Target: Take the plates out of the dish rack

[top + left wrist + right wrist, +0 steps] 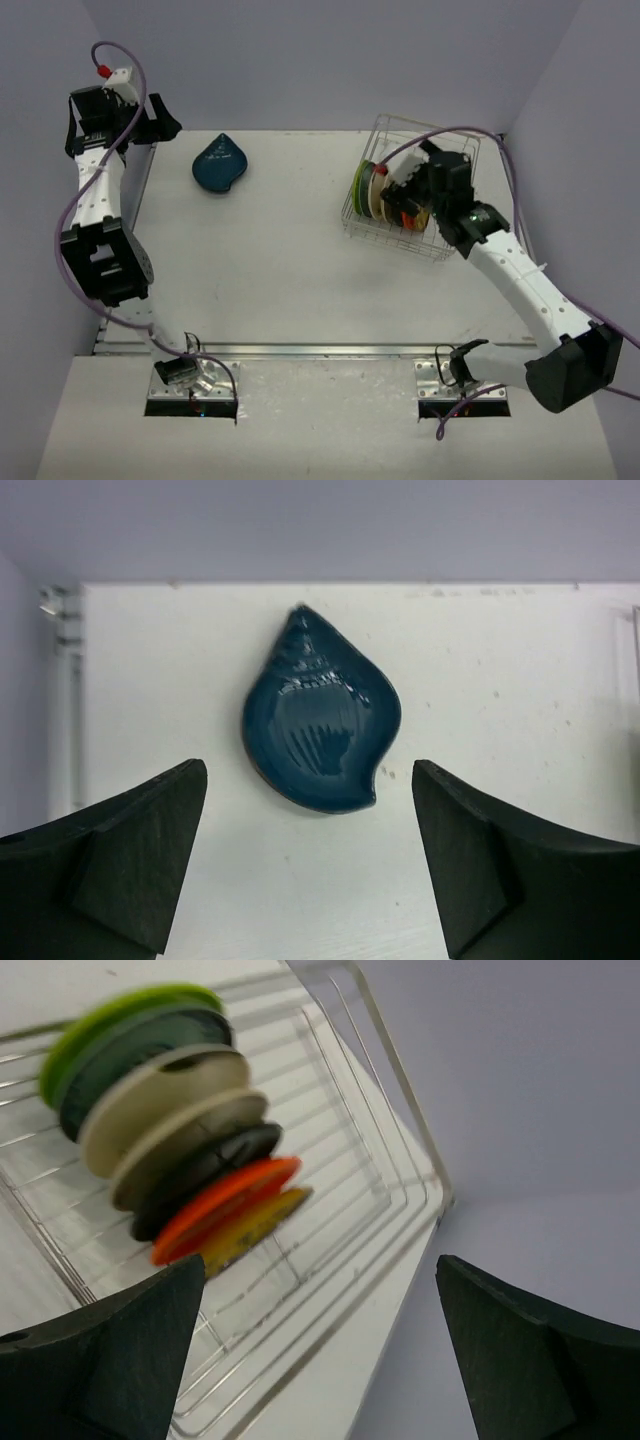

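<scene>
The silver wire dish rack (400,243) stands at the back right of the table. Several plates stand on edge in it, in a row (372,190). In the right wrist view they are lime green (120,1015), cream (160,1090), black (200,1165), orange (225,1205) and brownish-yellow (255,1228), inside the rack (400,1160). My right gripper (320,1350) is open and empty, above the rack, with its fingers over the right part of the row (408,195). The dark blue teardrop plate (222,165) lies flat on the table at the back left. My left gripper (310,860) is open and empty, high up to the left of that plate (320,725).
The white table (280,260) is closed in by lilac walls at the back and both sides. A metal rail (330,351) runs along its near edge. My left arm stands along the table's left edge (100,210). A purple cable (470,130) arcs over the rack.
</scene>
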You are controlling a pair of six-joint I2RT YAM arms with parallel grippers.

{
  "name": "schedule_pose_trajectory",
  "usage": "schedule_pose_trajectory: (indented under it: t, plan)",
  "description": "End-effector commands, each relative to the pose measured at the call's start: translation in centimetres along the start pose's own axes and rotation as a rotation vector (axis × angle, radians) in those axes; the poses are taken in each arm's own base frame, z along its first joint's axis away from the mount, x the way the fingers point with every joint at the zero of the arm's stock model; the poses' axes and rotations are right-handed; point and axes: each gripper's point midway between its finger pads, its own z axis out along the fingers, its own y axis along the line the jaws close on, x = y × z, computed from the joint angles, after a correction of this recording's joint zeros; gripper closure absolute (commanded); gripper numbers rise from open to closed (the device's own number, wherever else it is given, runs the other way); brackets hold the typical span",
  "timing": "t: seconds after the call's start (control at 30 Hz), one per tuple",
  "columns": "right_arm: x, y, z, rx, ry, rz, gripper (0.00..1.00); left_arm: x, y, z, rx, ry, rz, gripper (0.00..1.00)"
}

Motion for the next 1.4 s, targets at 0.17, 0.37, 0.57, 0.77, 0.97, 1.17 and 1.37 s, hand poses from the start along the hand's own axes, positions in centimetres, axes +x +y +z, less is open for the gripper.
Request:
schedule_pose_trajectory:
  t: [0.17, 0.37, 0.57, 0.77, 0.97, 1.17, 1.37]
  plan:
    - [12.1, 0.4, -1.2, -0.149, 0.29, 0.914, 0.24, -0.2, -8.7, -12.2, -0.217, -0.165, 0.23, 0.19]
    - [12.3, 1.2, 1.4, -0.241, 0.291, 1.081, 0.42, 3.7, -11.1, -14.6, -0.144, -0.106, 0.183, 0.19]
    - [10.9, 0.8, 3.8, -0.298, 0.239, 1.182, 0.43, 6.3, -11.2, -14.4, -0.126, -0.042, 0.152, 0.19]
    - [11.0, 0.0, 5.6, -0.284, 0.225, 1.183, 0.44, 7.5, -11.2, -13.3, -0.1, 0.0, 0.11, 0.19]
    - [10.7, 0.4, 7.5, -0.29, 0.242, 1.166, 0.44, 8.6, -11.3, -11.8, -0.069, 0.06, 0.043, 0.19]
    - [11.0, 0.8, 9.3, -0.258, 0.291, 1.131, 0.49, 9.0, -10.9, -11.5, -0.08, 0.072, 0.037, 0.19]
    - [11.0, 2.4, 10.1, -0.266, 0.355, 1.106, 0.68, 9.0, -10.7, -11.6, -0.094, 0.074, 0.051, 0.19]
